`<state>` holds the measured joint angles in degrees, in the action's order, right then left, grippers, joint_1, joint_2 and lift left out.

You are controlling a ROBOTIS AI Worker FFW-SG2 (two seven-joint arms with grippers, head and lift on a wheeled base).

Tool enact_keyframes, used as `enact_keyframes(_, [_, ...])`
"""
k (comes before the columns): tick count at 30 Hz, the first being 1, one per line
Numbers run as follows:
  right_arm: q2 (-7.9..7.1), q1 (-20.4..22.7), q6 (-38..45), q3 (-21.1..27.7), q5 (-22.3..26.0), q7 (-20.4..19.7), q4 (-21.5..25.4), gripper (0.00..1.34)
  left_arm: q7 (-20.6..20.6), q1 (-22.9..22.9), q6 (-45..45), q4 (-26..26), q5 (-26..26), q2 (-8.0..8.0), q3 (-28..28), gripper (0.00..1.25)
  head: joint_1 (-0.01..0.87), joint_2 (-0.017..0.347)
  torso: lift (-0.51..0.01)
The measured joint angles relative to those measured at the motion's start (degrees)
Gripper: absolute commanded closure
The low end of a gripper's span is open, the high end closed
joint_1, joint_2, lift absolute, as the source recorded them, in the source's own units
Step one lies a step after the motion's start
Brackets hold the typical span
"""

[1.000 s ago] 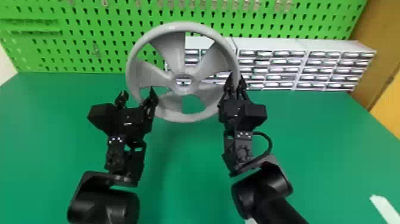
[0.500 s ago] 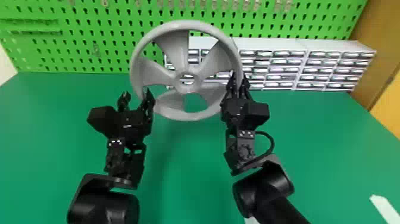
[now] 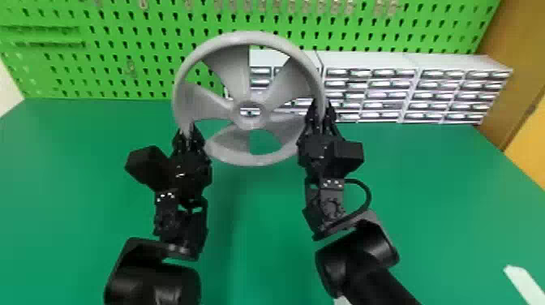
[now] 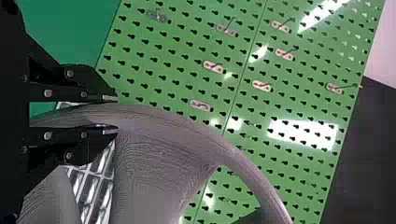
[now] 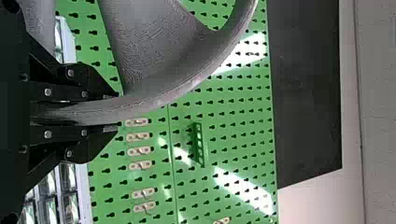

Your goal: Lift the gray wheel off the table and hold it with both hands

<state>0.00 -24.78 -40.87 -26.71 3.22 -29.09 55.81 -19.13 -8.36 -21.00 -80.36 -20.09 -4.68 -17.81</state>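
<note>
Green pegboard [image 3: 134, 48] rises behind the far edge of the green desk [image 3: 446, 202], with small metal hooks [image 4: 213, 66] fixed to it. White drawer units [image 3: 369, 61] line the far edge from about its middle toward the far right corner. A brown panel [image 3: 507, 61] stands past that corner, and a white strip [image 3: 523, 282] shows near the right edge.

The gray wheel [image 3: 262, 117] is held up above the desk, upright, its spokes facing the robot. It stands in front of the pegboard and the drawer units, hiding part of both; drawers show between its spokes.

The left gripper [image 3: 188, 134] is closed on the wheel's lower left rim, a finger on each side. The right gripper [image 3: 321, 109] grips the right rim the same way, with drawers just behind it in the head view. A cable [image 3: 367, 194] loops out beside the right wrist.
</note>
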Motion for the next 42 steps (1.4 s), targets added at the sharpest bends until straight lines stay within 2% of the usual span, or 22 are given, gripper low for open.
enact_keyframes(42, [0.0, 0.31, -0.27, -0.57, 0.01, -0.17, 0.0, 1.22, -2.32, -1.28, -0.1, 0.3, 0.38, 0.72, -0.57, 1.01, 0.711, 0.015, -0.098])
